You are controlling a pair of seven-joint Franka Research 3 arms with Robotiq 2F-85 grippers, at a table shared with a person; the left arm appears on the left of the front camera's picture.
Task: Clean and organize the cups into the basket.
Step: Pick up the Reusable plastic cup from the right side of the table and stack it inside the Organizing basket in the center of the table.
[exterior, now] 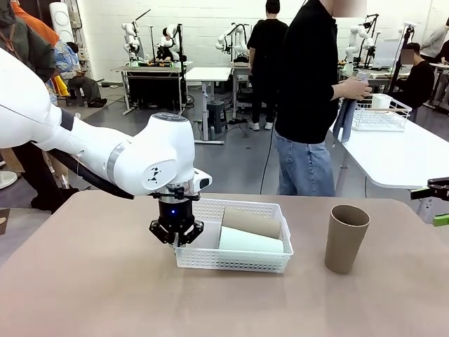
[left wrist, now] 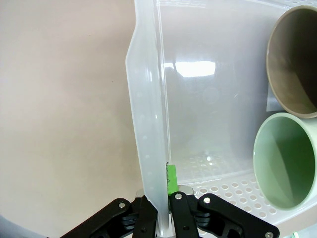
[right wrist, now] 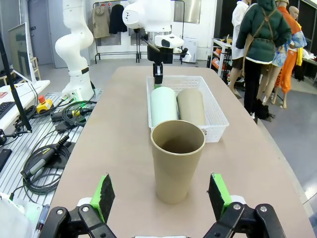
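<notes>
The white lattice basket [exterior: 210,258] sits mid-table. A mint green cup [exterior: 250,243] and a tan cup [exterior: 251,223] lie on their sides in it. My left gripper [exterior: 177,239] is shut on the basket's left wall. In the left wrist view that wall [left wrist: 148,124] stands pinched in the left gripper [left wrist: 161,206], with the mint cup's mouth [left wrist: 290,166] and the tan cup's mouth [left wrist: 294,59] to the right. Another tan cup [exterior: 346,239] stands upright to the basket's right. My right gripper [exterior: 438,205] is open at the table's right edge, and that cup [right wrist: 177,158] stands just ahead of its green pads [right wrist: 104,191].
A person in a black top stands beyond the far edge, turned toward a white side table [exterior: 400,154] with a wire basket [exterior: 379,112] on it. Cables [right wrist: 49,153] lie off the table beside my right arm. Bare tabletop [exterior: 91,281] spreads left of and in front of the basket.
</notes>
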